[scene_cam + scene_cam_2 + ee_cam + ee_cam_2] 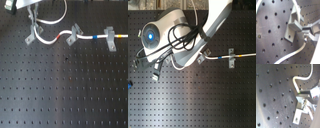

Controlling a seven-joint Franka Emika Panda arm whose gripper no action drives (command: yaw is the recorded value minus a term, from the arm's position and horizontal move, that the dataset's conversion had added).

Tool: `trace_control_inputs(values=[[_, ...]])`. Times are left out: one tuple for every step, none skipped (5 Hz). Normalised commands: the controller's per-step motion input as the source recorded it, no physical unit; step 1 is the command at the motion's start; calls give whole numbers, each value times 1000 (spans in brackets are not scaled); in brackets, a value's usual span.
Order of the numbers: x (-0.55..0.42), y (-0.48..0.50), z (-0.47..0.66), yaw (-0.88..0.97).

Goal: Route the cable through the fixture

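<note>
Gripper (34, 19) low at the leftmost fixture (31, 35), jaws pinching the white cable (50, 42) just beside it on the perforated desk (65, 90).

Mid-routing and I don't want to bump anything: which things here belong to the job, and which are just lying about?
Job: cable; slanted clip beside the claw; middle clip; squarer clip.

Lying about: small blue object at the second exterior view's left edge.
</note>
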Motion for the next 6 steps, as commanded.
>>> trace_control_inputs(values=[[0, 0, 0, 871], [0, 0, 0, 880], [0, 0, 0, 883], [0, 0, 0, 883], [0, 0, 0, 880], [0, 0, 0, 883]])
